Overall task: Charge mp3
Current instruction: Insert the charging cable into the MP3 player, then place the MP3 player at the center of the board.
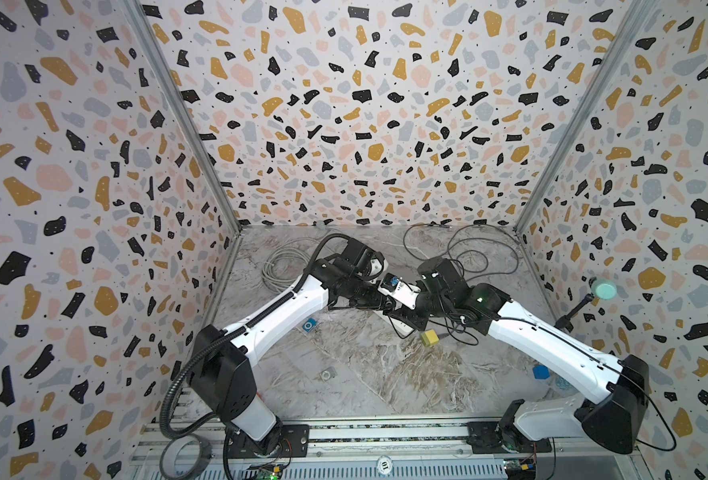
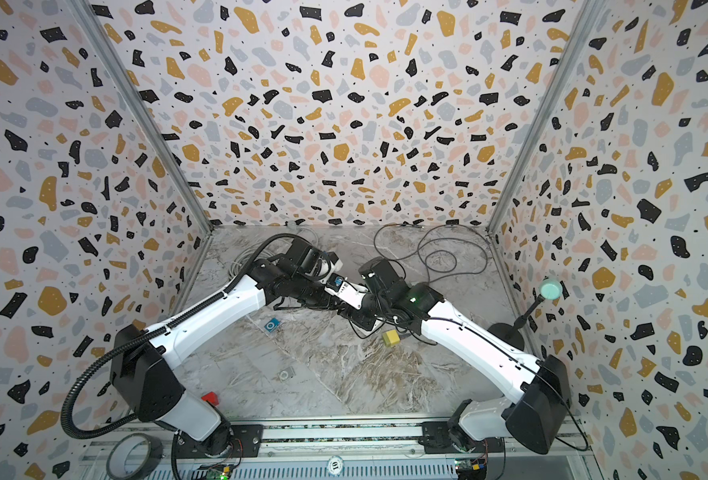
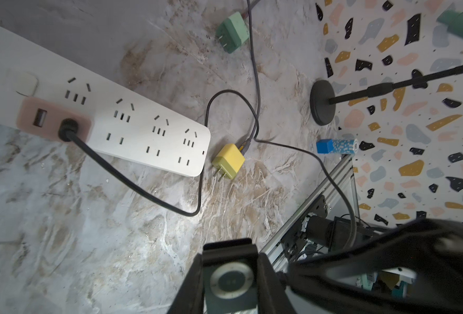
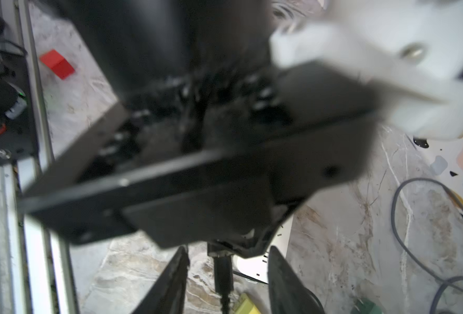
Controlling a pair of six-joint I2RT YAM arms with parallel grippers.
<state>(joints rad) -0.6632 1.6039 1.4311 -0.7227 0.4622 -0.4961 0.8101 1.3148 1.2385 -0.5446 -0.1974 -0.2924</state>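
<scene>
The left tool [image 3: 229,259] pinches the small mp3 player [image 3: 231,281] by its side edges above the worktop [image 3: 102,244] — light, rigid, smooth-cased, likely to slip if pushed hard. The right tool [image 4: 229,254] stands spread either side of the black cable plug [image 4: 223,271] — its stiff body, not the limp cord, looks the better place to grip.

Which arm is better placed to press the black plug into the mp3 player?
Right. The right gripper stands open with the black plug between its fingers, while the left gripper is shut on the mp3 player.
</scene>
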